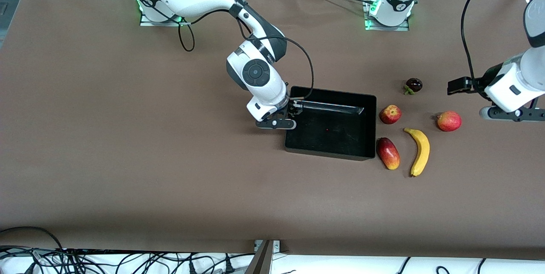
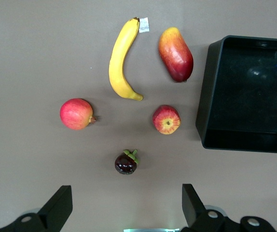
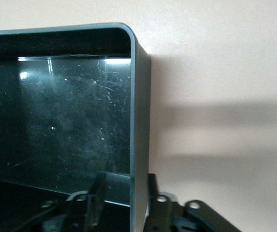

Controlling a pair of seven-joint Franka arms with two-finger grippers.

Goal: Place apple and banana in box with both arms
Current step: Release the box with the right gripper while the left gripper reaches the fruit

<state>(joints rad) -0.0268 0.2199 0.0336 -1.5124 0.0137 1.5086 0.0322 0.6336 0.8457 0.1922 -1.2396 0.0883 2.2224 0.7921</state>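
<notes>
**Box wall between the fingers, fruit not yet touched**

The right hand (image 1: 286, 117) sits at the box (image 1: 362, 154), its fingers straddling the wall at the right arm's end; whether they press that wall or stand just free of it I cannot tell. If it lifts while pinching, the box could slide or tip.

The left hand (image 2: 124, 205) hovers wide open and empty over the table near the left arm's end, over the fruit. The apple (image 1: 390, 114) lies just beside the box. The banana (image 1: 419, 151) lies near it, its long axis running toward the front camera, curve bowed away from the box. Lookalike red fruit (image 1: 448, 121) invites a wrong pick, and a crosswise grasp on the banana may roll it.
</notes>
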